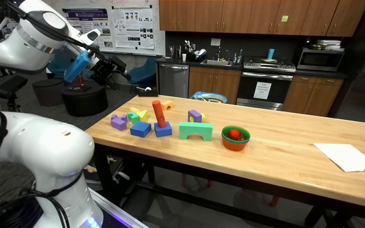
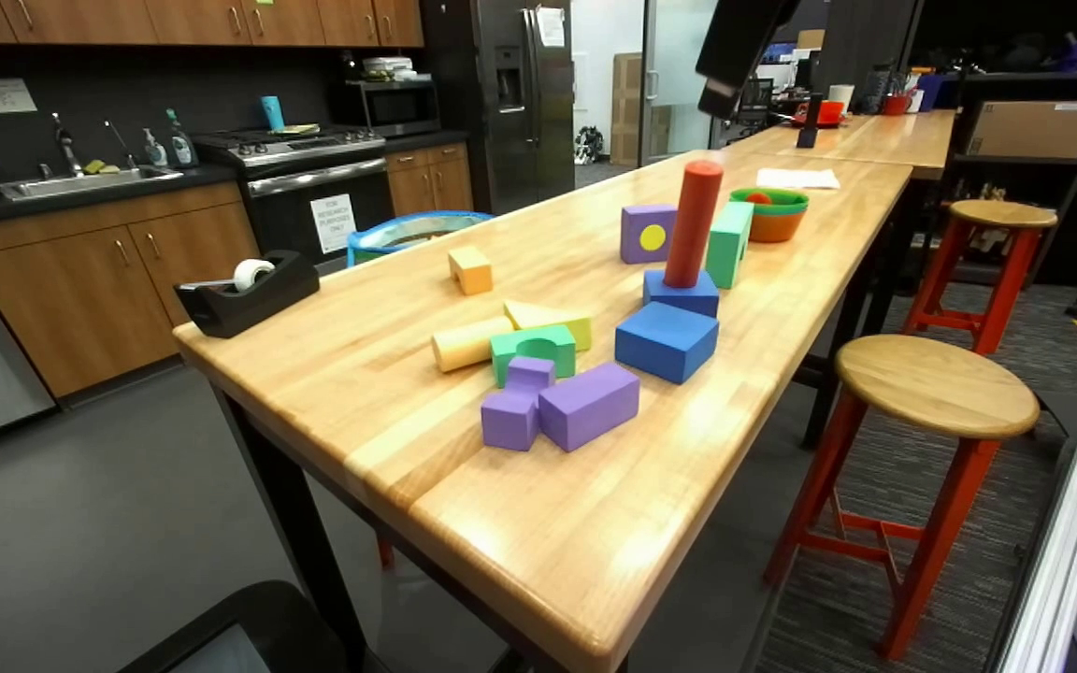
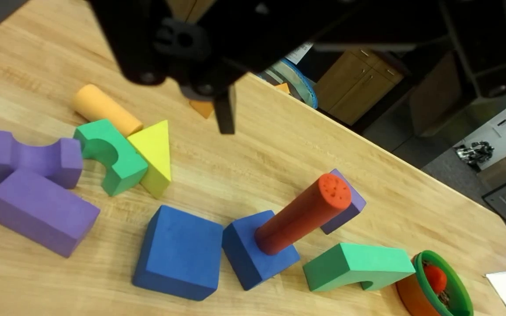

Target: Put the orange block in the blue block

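Since the orange block (image 3: 301,217) stands on end with its foot at the top face of the blue block (image 3: 248,252), the task looks done or very close. Both exterior views agree: orange block up, blue block under it, flat on the table (image 3: 244,158).

Unresolved: "in" versus "on". The foot meets the blue top, but no hole shows, so sunk into a socket or just standing there is undecided. Any slight lean is also hard to separate from camera angle.

The gripper (image 3: 327,125) is spread wide, fingers (image 3: 225,116) well apart, nothing pinched. In an exterior view the arm (image 1: 38,38) holds it up high, well apart from the orange block, so that one stands without its support.

The second blue block (image 3: 180,254) sits just beside the loaded one. The green arch (image 3: 367,261) is near on the opposite side, with a gap.

Left to do, as a judgement: no block moves if the orange block is seated; if not, likely a light press straight down. Main risk is a knock tipping something that tall and slim, so the gripper is best kept clear.
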